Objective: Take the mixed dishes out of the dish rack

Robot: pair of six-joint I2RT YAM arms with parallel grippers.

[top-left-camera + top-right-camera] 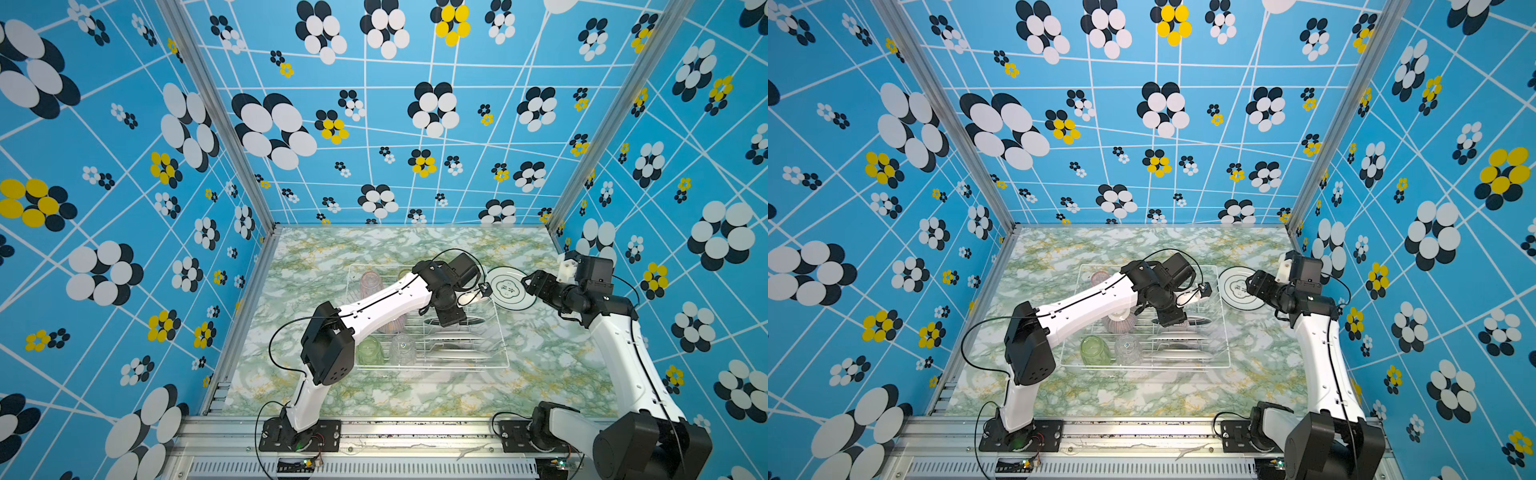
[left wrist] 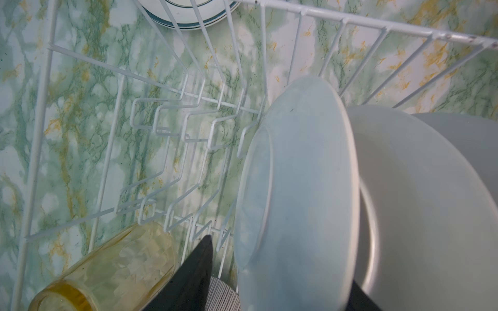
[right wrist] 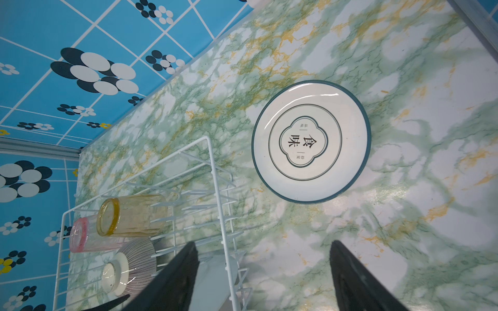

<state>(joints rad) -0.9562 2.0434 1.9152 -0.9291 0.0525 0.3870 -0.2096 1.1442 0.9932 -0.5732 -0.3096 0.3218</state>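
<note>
Dividers (image 2: 167,131) hold the plate (image 2: 296,175) upright, so your left gripper (image 2: 280,274) straddles its rim unclamped; your right gripper (image 3: 262,243) hovers spread, empty, at the dish rack's (image 1: 432,367) two o'clock.

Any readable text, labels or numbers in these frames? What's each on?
"食味": centre emblem of the plate lying flat on the table beside the dish rack, right wrist view.
Two tiny character groups flanking that emblem: too small to read.
The same emblem in both top views: blurred.
Nothing else readable.
</note>
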